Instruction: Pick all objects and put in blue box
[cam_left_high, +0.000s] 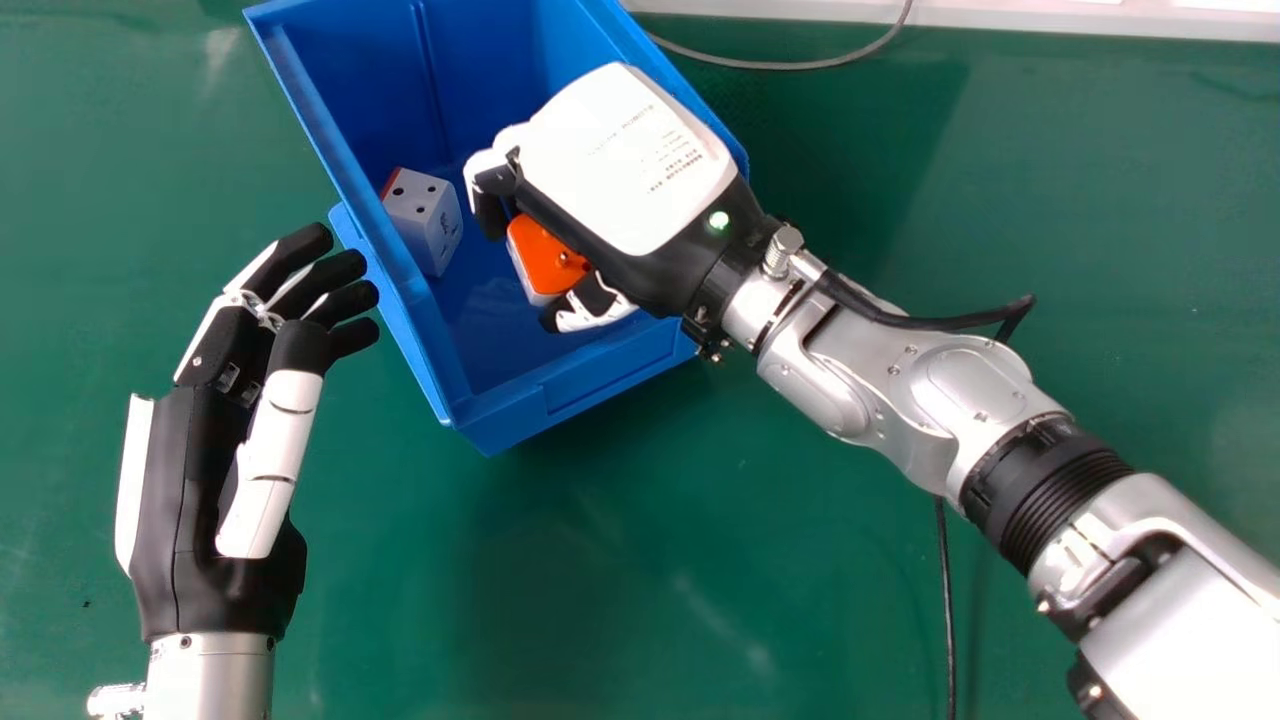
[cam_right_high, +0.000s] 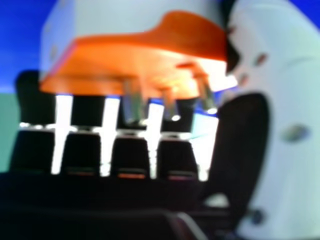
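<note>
Over the blue box (cam_left_high: 405, 285) my right hand (cam_left_high: 630, 160) is held palm down, its fingers and thumb curled round an orange and white plug adapter (cam_left_high: 540, 258). In the right hand view the adapter (cam_right_high: 135, 62) shows its orange face and metal pins, between the fingers and thumb of my right hand (cam_right_high: 245, 135). A white adapter with a red edge (cam_left_high: 425, 215) lies inside the box, near its left wall. My left hand (cam_left_high: 210, 480) is outside the box at the left, fingers slightly bent and relaxed, holding nothing.
The green table (cam_left_high: 640, 580) surrounds the box. A grey cable (cam_left_high: 790, 66) runs along the table's far edge, and a black cable (cam_left_high: 945, 600) lies beneath the right arm. The box's left wall stands close to my left fingertips.
</note>
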